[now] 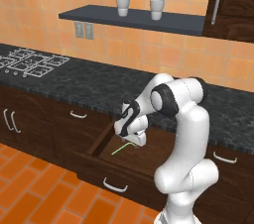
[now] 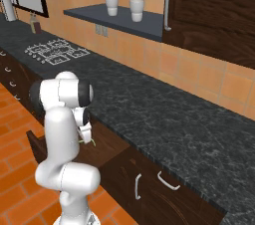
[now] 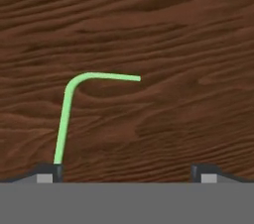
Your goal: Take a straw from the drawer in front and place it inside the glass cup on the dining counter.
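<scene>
The dark wooden drawer (image 1: 99,167) stands pulled out below the black counter. On its floor lies the light green straw (image 1: 122,147), bent near one end. My gripper (image 1: 135,141) hangs open just above it, pointing down into the drawer. In the hand view the straw (image 3: 67,114) runs from beside the left fingertip (image 3: 49,171) upward, then curves right; the gripper (image 3: 128,172) holds nothing. From the right base view the gripper (image 2: 86,137) sits low over the drawer (image 2: 107,150), partly behind the arm. The glass cup and the dining counter are out of view.
A black speckled counter (image 1: 99,86) overhangs the drawer's back. A stove top (image 1: 30,63) sits at its left. A dark shelf (image 1: 134,19) carries two white cups. Shut drawers and cabinet doors flank the open one. Orange tiled floor (image 1: 30,188) lies in front.
</scene>
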Controlling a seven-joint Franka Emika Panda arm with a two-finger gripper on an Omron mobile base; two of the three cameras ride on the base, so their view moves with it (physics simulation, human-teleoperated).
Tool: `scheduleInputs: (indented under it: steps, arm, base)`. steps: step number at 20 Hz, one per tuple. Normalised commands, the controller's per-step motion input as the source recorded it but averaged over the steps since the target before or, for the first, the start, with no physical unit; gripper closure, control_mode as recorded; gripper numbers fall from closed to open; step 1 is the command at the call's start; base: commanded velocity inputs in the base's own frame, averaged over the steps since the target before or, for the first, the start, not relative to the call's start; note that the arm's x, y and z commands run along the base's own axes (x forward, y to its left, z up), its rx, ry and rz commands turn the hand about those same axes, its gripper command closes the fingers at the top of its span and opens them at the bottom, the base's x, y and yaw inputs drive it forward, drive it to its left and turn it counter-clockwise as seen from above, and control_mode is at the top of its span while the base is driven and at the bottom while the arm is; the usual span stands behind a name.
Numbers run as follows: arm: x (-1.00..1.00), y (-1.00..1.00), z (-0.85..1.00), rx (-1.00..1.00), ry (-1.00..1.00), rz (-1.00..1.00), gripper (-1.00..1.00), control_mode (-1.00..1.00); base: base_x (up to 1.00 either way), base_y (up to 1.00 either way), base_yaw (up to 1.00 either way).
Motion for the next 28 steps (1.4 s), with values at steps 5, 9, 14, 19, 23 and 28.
scheduleInputs:
  steps: [5,9,14,19,23,28]
  arm:
    - [0.2,0.0,-0.17,0.0,0.0,-0.04,-1.0,-1.0]
    - [0.23,0.0,-0.19,0.0,0.0,-0.04,-1.0,-1.0]
    - [0.21,0.0,-0.23,0.0,0.0,-0.04,-1.0,-1.0]
    - [0.22,0.0,-0.22,0.0,0.0,-0.03,-1.0,-1.0]
    - [0.18,0.0,-0.19,0.0,0.0,-0.03,-1.0,-1.0]
    - [0.14,0.0,-0.18,0.0,0.0,-0.03,-1.0,-1.0]
  base:
    - [0.0,0.0,0.0]
    - [0.0,0.0,0.0]
    - [0.0,0.0,0.0]
    - [0.0,0.0,0.0]
    - [0.0,0.0,0.0]
    - [0.0,0.0,0.0]
